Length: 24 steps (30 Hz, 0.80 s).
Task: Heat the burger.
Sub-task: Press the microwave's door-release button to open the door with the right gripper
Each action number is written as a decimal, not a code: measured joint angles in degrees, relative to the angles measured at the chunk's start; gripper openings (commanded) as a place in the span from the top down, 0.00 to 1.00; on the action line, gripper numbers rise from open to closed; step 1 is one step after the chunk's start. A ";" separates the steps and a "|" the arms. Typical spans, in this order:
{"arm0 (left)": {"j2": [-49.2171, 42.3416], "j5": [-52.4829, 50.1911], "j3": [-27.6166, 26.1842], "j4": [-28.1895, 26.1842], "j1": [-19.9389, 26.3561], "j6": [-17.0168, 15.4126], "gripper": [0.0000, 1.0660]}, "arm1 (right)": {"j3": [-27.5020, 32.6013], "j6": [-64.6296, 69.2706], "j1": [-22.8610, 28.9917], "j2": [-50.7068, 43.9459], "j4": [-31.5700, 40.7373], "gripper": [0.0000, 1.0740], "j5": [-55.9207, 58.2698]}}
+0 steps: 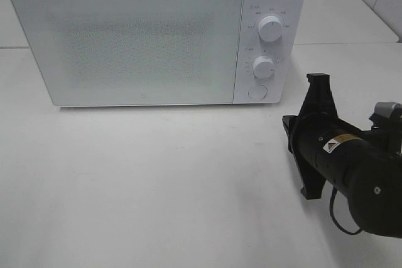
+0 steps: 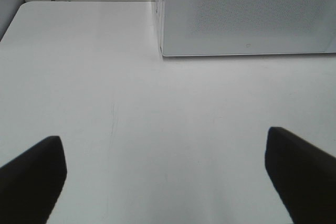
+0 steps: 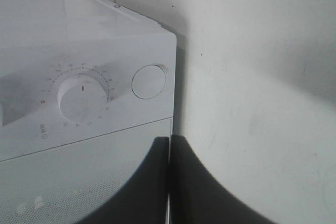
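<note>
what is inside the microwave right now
Nothing can be made out: the microwave door is shut and frosted, showing only a dotted pale haze. Whether the burger sits inside is hidden.

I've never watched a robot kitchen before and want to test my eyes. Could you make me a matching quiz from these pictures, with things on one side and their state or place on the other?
Things:
1. frosted white microwave door
2. black left gripper
3. black right gripper
4. round white push button

States or places:
A. jaws pressed together
B. just below the lower white dial
C. swung shut, flush with the front
D. jaws spread wide over the white table

Pairs: 1-C, 2-D, 3-A, 4-B
</note>
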 measured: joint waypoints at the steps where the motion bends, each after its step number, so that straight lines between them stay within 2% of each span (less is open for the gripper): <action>1: 0.00 0.00 0.00 0.00 0.00 0.00 0.09 | 0.00 0.00 0.00 0.00 0.00 1.00 0.00; 5: 0.00 0.00 0.00 0.00 0.00 0.00 0.09 | 0.00 1.72 0.00 0.00 -2.92 1.00 0.06; 12: 0.00 0.00 0.00 0.00 0.00 0.00 0.09 | -0.63 1.55 0.00 0.00 -3.55 0.99 0.11; 19: 0.00 0.00 0.00 0.00 0.00 0.00 0.09 | -3.84 1.20 -4.64 0.06 -6.25 0.99 2.75; 24: 0.00 0.00 0.00 0.00 0.00 0.00 0.09 | -6.47 1.26 -5.79 2.23 -7.45 1.00 2.98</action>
